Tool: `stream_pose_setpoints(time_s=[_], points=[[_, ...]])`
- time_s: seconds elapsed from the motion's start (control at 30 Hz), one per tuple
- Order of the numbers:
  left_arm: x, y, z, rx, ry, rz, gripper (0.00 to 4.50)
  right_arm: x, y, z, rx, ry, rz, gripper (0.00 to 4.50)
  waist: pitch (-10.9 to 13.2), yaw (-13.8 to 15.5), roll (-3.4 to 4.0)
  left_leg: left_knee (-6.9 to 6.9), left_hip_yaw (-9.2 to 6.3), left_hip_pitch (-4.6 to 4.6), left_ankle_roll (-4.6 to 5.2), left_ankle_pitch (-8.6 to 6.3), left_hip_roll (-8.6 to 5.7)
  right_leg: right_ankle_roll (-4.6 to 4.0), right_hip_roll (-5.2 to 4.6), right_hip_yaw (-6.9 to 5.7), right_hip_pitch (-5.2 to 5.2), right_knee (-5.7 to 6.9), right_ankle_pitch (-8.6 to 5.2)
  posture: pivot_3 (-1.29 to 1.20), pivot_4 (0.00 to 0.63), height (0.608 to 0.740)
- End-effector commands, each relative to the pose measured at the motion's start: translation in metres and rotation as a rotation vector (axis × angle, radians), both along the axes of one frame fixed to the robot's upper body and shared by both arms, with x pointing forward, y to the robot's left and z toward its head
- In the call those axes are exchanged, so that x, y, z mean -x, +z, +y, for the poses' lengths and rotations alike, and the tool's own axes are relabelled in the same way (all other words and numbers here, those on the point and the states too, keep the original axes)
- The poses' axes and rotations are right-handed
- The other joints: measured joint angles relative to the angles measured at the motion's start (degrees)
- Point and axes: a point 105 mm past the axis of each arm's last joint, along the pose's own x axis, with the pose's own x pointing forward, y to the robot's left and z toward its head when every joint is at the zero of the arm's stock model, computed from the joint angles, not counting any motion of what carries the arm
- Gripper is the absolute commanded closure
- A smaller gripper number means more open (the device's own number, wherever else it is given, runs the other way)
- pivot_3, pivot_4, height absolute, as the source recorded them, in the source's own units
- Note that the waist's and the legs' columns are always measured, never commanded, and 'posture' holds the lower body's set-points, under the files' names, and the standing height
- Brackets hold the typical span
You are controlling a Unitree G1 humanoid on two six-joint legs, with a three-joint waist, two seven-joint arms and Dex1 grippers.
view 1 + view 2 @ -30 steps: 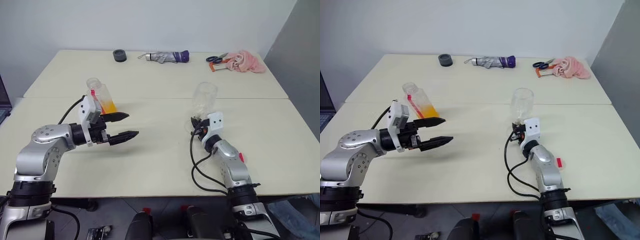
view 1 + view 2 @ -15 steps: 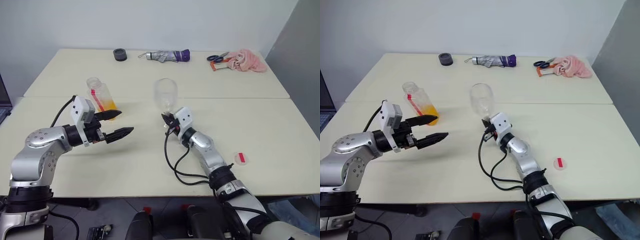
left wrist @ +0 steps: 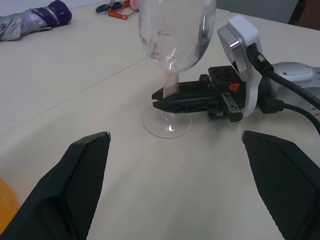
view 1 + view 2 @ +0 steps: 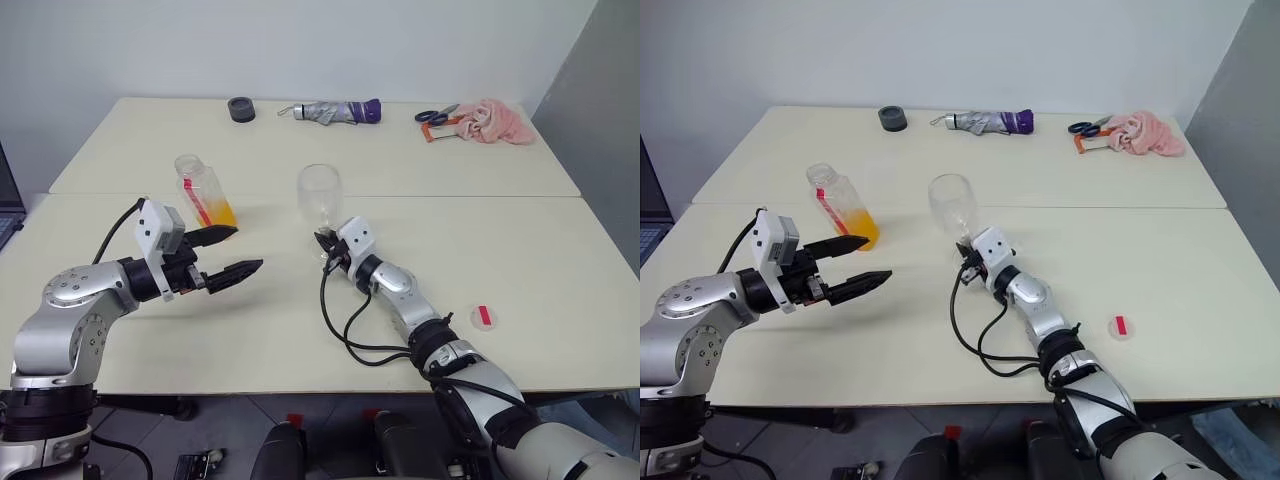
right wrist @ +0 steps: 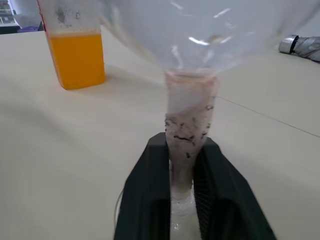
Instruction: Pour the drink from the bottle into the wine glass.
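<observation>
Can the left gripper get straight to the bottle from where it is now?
Probably yes. The left gripper is open, and the bottle stands just beyond it on bare table, with nothing between. The wine glass, its stem between the right gripper's fingers, stands off to the side.

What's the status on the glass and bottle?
Right gripper at glass stem, foot on table. Left gripper open, empty, near bottle. Bottle uncapped, cap on table. Nothing between.

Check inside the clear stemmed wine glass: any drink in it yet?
The clear stemmed wine glass shows an empty bowl. The orange drink sits in the small clear plastic bottle. Nothing covers the bowl.
</observation>
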Motion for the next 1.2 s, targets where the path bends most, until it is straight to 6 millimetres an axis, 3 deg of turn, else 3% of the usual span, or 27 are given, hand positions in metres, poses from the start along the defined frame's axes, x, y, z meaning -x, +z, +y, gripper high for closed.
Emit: stream_pose_setpoints(time_s=[0.03, 0.27, 0.63, 1.03, 1.2], points=[[0.001, 0.016, -0.004, -0.011, -0.020, -0.062, 0.00, 0.000, 0.014, 0.004, -0.052, 0.016, -0.032, 2.47, 0.0, 0.0, 0.00, 0.00, 0.00, 0.00, 0.00, 0.00, 0.00, 0.00, 0.00, 0.00, 0.00, 0.00, 0.00, 0.00, 0.150, 0.740], [-0.001, 0.016, -0.007, -0.009, -0.032, -0.068, 0.00, 0.003, 0.012, 0.001, -0.060, 0.015, -0.035, 0.01, 0.0, 0.0, 0.00, 0.00, -0.01, 0.00, 0.00, 0.00, 0.00, 0.00, 0.00, 0.00, 0.00, 0.00, 0.00, 0.00, 0.150, 0.740], [-0.001, 0.020, -0.014, 0.006, -0.044, -0.090, 0.00, 0.015, 0.006, -0.015, -0.087, 0.032, -0.007, 0.01, 0.0, 0.1, 0.00, -0.01, -0.03, -0.01, 0.00, 0.00, 0.01, 0.00, 0.00, -0.01, 0.00, 0.00, 0.00, 0.00, 0.150, 0.740], [0.002, 0.028, -0.013, 0.043, 0.011, -0.152, 0.00, 0.059, 0.011, -0.045, -0.092, 0.096, 0.024, 0.01, 0.0, 0.4, 0.01, 0.01, -0.03, 0.00, 0.00, 0.00, 0.02, 0.01, 0.02, 0.00, 0.00, -0.01, -0.01, 0.00, 0.150, 0.740], [0.001, 0.021, -0.012, 0.079, 0.072, -0.162, 0.00, 0.077, 0.010, -0.052, -0.038, 0.134, 0.018, 0.01, 0.0, 0.4, 0.00, 0.02, -0.03, -0.02, 0.00, 0.00, 0.01, 0.01, 0.00, 0.00, 0.01, -0.03, -0.01, 0.00, 0.150, 0.740]])
